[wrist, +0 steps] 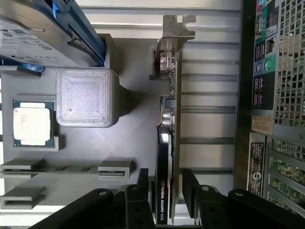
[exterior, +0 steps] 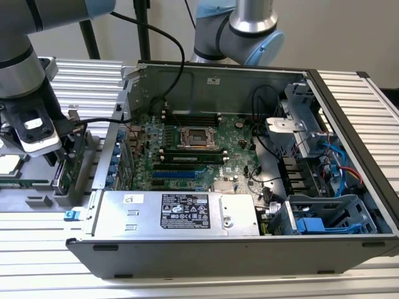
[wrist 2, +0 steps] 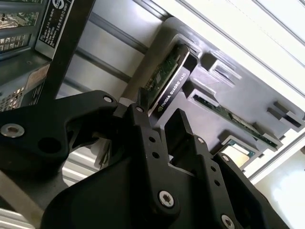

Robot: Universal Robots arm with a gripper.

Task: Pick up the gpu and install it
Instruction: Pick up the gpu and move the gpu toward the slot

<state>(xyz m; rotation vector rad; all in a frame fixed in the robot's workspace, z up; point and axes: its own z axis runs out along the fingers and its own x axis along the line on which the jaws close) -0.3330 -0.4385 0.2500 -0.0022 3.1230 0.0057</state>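
The gpu (wrist: 167, 143) stands on its long edge in a slot of the grey parts holder (wrist: 133, 133), its silver bracket (wrist: 175, 33) at the far end from me. Green board on one face and black cooler on the other show in the second wrist view, on the gpu (wrist 2: 169, 76). My gripper (wrist: 167, 191) is open and straddles the card around its middle, one finger on each face with narrow gaps. In the exterior view my gripper (exterior: 59, 156) hangs over the gpu (exterior: 64, 177), at that view's left, beside the open computer case (exterior: 349, 93).
The holder also carries a processor chip (wrist: 31, 121), a translucent block (wrist: 86, 98), a hard drive (wrist: 43, 33) and a memory stick (wrist 2: 238, 119). Inside the case lie the motherboard (exterior: 193, 146) with blue card slots (exterior: 174, 175) and the power supply (exterior: 181, 212). A second arm (exterior: 243, 31) stands behind the case.
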